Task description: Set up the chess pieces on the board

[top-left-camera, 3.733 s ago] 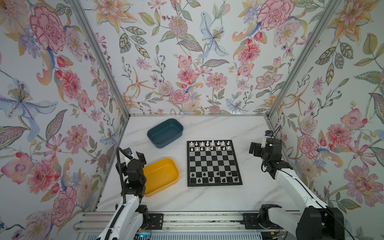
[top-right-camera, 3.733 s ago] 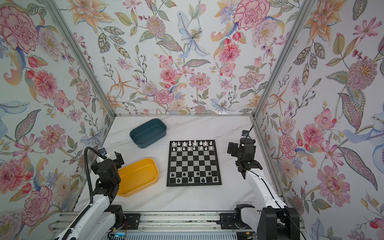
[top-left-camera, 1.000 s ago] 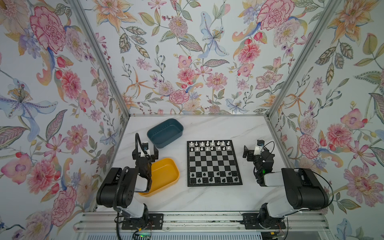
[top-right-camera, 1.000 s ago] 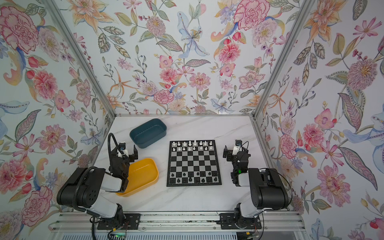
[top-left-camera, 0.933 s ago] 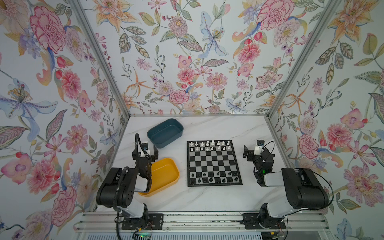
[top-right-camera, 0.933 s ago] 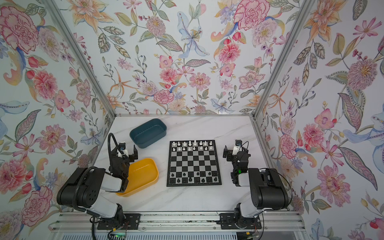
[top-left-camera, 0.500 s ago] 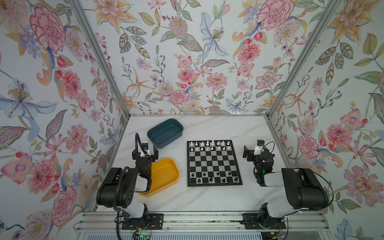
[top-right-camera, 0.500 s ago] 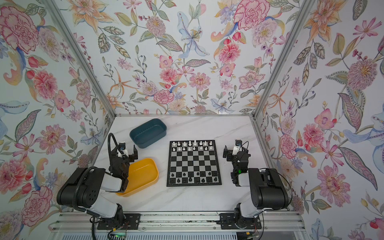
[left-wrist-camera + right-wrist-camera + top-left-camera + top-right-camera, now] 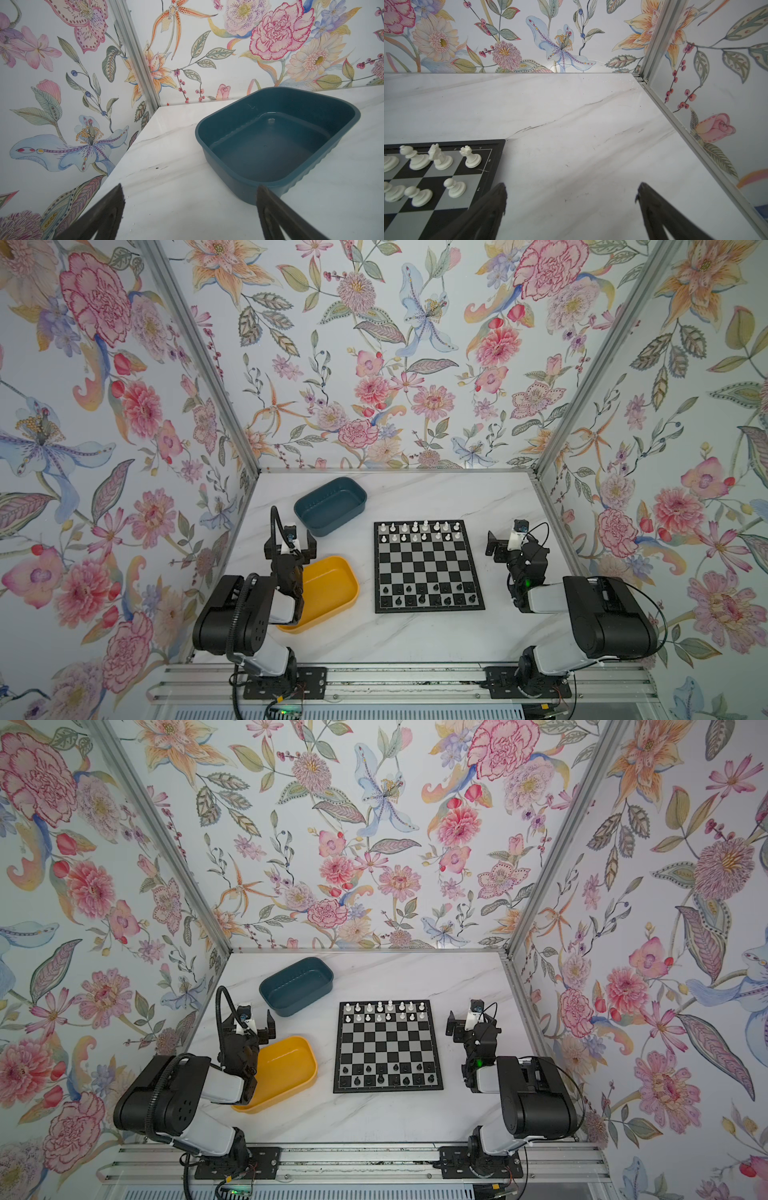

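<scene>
- At mid-table, the board [image 9: 428, 566] is laid flat, white chess pieces [image 9: 419, 531] ranked along its far rows, black chess pieces [image 9: 428, 594] along its near rows
- Just right of it, the right gripper [image 9: 571, 184] is held spread wide, empty
- The left gripper [image 9: 189, 186], equally spread and empty, is seen well left of the board, by the teal tray [image 9: 228, 182]

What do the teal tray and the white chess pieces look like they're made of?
Teal tray: likely moulded plastic, matte with a soft sheen; ribbed outer wall, rounded corners. White chess pieces: probably plastic, smooth and slightly glossy, with small highlights.
</scene>
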